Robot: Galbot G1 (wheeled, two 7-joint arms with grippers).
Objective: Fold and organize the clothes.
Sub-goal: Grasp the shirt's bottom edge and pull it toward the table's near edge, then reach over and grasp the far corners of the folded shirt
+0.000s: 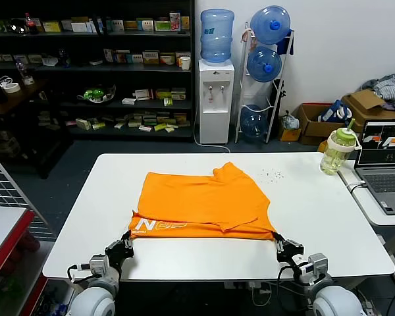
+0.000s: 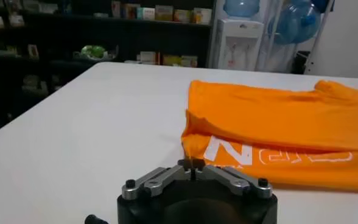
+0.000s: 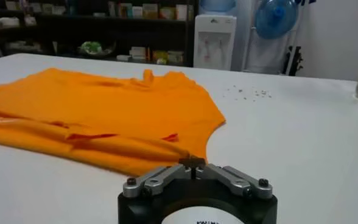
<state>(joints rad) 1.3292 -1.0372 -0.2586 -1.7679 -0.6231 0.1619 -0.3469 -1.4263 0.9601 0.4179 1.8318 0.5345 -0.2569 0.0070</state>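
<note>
The orange T-shirt point(image 1: 201, 201) lies partly folded on the white table point(image 1: 316, 217), white lettering showing along its near edge. My left gripper point(image 1: 128, 241) is shut on the shirt's near left corner; in the left wrist view the fingers point(image 2: 191, 163) pinch the orange fabric point(image 2: 276, 131). My right gripper point(image 1: 277, 241) is shut on the near right corner; in the right wrist view the gripper point(image 3: 192, 162) pinches the shirt point(image 3: 106, 112). Both grippers sit at the table's near edge.
A green-capped bottle point(image 1: 336, 151) and a laptop point(image 1: 385, 168) stand at the table's right. Small crumbs point(image 1: 274, 175) lie beyond the shirt. A water dispenser point(image 1: 216, 85), shelves point(image 1: 92, 66) and boxes point(image 1: 316, 122) stand behind.
</note>
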